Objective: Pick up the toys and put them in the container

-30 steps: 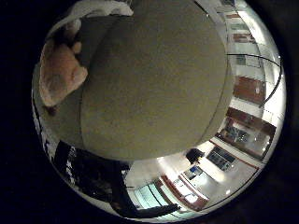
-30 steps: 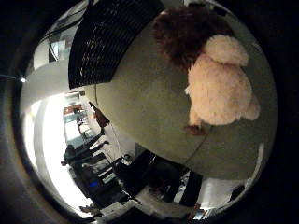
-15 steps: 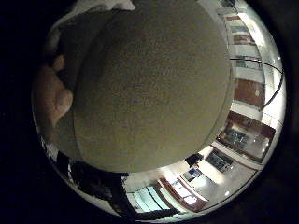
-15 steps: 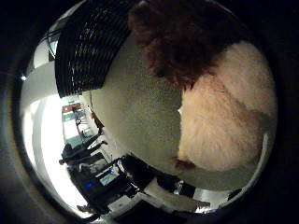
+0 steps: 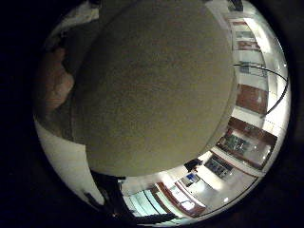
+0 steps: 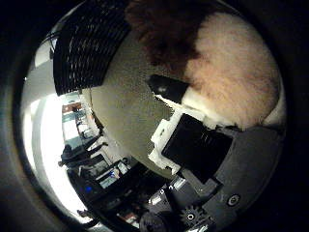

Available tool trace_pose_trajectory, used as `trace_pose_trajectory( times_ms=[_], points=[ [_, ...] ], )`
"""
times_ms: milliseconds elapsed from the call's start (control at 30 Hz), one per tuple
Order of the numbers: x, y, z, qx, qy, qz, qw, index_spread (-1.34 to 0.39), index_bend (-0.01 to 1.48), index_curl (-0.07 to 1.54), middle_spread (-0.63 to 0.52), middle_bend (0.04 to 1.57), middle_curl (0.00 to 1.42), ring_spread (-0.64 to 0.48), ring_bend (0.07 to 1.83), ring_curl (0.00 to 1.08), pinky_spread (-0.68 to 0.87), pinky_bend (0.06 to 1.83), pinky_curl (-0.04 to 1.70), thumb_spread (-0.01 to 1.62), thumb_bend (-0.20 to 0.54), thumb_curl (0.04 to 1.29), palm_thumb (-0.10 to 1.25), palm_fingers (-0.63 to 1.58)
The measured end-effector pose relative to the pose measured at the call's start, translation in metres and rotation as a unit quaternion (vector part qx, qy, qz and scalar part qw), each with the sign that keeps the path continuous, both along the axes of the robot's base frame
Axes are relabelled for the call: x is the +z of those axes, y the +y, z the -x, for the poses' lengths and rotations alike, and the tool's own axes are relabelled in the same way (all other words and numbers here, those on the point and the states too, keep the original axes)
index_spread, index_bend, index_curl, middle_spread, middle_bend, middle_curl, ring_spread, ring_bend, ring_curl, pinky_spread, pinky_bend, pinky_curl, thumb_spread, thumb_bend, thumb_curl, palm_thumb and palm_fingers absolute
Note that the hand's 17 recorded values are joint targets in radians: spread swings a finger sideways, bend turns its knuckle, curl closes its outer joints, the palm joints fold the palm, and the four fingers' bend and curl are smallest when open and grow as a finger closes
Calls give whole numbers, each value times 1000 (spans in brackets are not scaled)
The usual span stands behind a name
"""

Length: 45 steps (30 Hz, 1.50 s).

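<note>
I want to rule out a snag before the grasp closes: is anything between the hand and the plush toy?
Nothing visible. The hand is right at the pink and brown plush toy on the table, a finger reaching beside it. The black container sits apart.

- A cream plush toy (image 6: 236, 82) fills much of the view, close to the palm, lying on the tabletop (image 6: 128, 111).
- A brown plush toy (image 6: 166, 31) touches it.
- A robot hand (image 6: 193, 140) finger curls in, its black tip against the cream toy.
- A black slatted container (image 6: 87, 46) stands beside the toys.
</note>
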<state>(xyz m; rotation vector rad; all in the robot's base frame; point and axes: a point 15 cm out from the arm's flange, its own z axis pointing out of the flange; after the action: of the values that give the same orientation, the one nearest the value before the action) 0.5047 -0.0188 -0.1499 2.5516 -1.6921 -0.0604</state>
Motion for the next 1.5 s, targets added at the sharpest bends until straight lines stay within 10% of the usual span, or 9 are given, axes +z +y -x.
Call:
trace_pose_trajectory(
  times_ms=[333, 1500],
  points=[
    [49, -39, -21, -13, -44, 8, 999, -251, 1102, 787, -150, 1269, 767, -213, 1355, 634, -193, 1533, 403, 1007, -4, 452, 1003, 1155],
    [328, -31, 49, 0, -24, 61, 998, -214, 1169, 766, -132, 1347, 722, -227, 1335, 764, -207, 1390, 788, 976, -15, 671, 1049, 1107]
  ],
)
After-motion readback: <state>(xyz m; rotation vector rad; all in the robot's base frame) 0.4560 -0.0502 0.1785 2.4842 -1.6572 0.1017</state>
